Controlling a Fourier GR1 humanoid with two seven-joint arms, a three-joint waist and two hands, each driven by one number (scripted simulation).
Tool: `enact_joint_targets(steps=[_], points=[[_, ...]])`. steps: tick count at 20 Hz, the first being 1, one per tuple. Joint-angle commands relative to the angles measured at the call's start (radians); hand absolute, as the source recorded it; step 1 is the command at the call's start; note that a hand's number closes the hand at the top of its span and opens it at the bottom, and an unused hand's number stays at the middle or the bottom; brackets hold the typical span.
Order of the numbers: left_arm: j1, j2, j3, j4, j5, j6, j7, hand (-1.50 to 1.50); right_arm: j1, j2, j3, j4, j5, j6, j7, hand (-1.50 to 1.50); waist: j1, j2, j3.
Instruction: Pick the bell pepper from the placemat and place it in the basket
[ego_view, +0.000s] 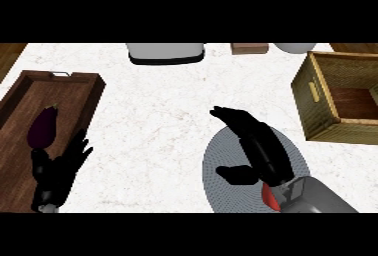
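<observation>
Nearest, the right hand (255, 145) lies over the grey round placemat (221, 155), fingers straight and open, pointing up-left. Only a red sliver of the bell pepper (270, 199) shows under the wrist, on the placemat's near side; its long axis cannot be told. At lower left the left hand (59, 167) rests open over a dark wooden tray (74, 95) holding an eggplant (43, 127) lying lengthwise. Bare white bench (155, 100) lies between. Farther right, the wicker basket (314, 100) holds nothing visible.
</observation>
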Motion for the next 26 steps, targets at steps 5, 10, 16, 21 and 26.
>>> enact_joint_targets(steps=[5, 10, 16, 21, 26], points=[[0.094, 0.009, -0.007, 0.056, 0.008, -0.005, 0.052, 0.00, -0.154, -0.206, 0.005, -0.233, 0.163, 0.321, 0.402, -1.50, -0.023, -0.003, -0.014], [0.098, 0.014, 0.003, 0.047, 0.009, -0.003, 0.051, 0.00, -0.221, -0.282, -0.017, -0.383, 0.019, 0.619, 0.591, -1.50, -0.020, 0.005, -0.014], [0.093, 0.003, -0.008, 0.025, 0.006, 0.005, 0.064, 0.00, -0.214, -0.342, -0.045, -0.517, -0.220, 0.866, 0.806, -1.50, -0.025, 0.013, -0.011], [0.088, 0.014, 0.012, 0.039, 0.008, -0.002, 0.053, 0.00, -0.233, -0.445, -0.116, -0.599, -0.383, 0.920, 0.892, -1.50, -0.018, 0.018, -0.010], [0.101, 0.019, 0.010, 0.030, 0.023, -0.027, 0.065, 0.00, -0.214, -0.516, -0.148, -0.696, -0.512, 0.871, 0.962, -1.50, -0.005, 0.021, -0.008]])
